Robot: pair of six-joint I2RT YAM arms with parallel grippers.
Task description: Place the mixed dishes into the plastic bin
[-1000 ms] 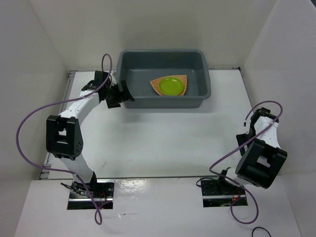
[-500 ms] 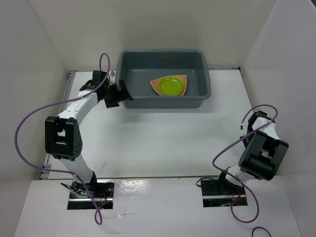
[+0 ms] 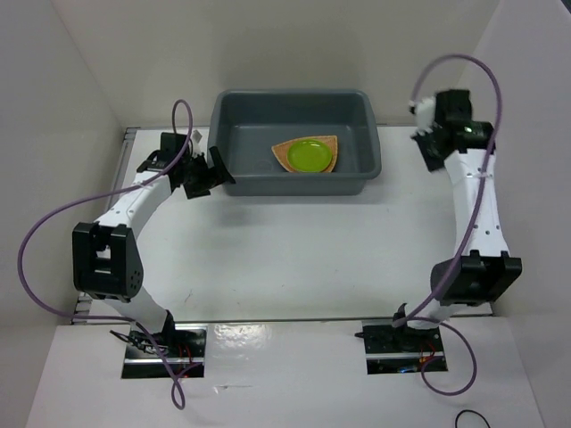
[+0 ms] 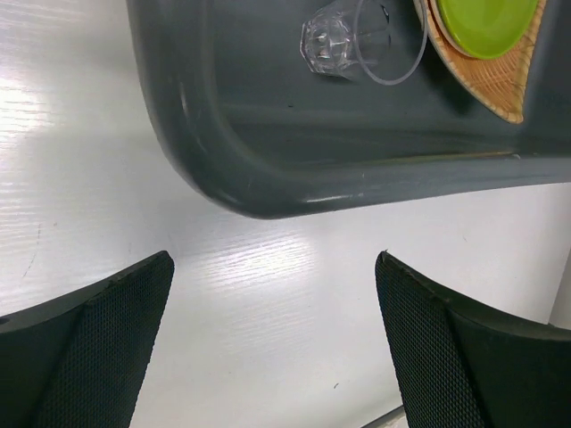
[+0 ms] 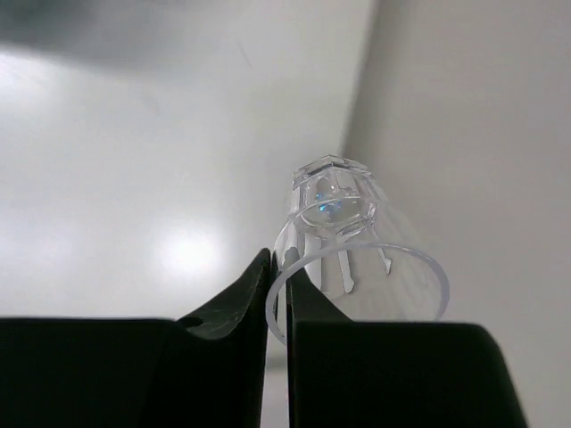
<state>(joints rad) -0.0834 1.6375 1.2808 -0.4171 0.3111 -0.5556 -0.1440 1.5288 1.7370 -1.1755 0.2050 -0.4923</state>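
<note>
Right gripper (image 5: 277, 269) now up beside plastic bin (image 3: 294, 184), tight on clear glass (image 5: 335, 223); left gripper (image 4: 272, 260) wide-open.

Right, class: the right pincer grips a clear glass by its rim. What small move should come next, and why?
Probably swing the right pincer leftward toward the plastic bin. Its jaws are shut on the rim of the clear glass, off to the bin's right, not above it; the woven plate and green plate already lie inside.
</note>
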